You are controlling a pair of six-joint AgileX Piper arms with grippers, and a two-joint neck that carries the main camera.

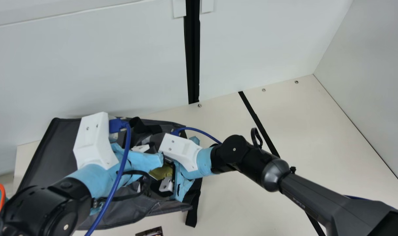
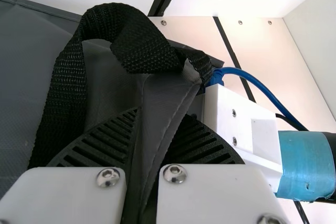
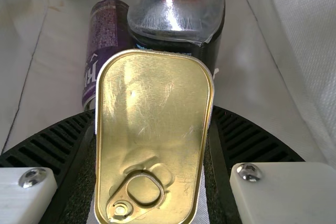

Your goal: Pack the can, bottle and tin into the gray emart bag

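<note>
At the edge of the bag (image 2: 26,77), the left wrist view shows the left jaws pinching a fold (image 2: 167,111) of gray fabric, a black strap (image 2: 128,40) looping near them. The right wrist view has the tin (image 3: 152,103) clasped between the right jaws, its ring-pull face to the camera; beyond it, inside the bag, are the bottle (image 3: 176,17) and can (image 3: 107,35), side by side. The main view shows the bag on the worktop (image 1: 317,131).

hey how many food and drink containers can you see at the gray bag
3: the tin held in the right gripper, and, beyond it inside the bag, the bottle with the purple can beside it. The tin could hide others.
</note>
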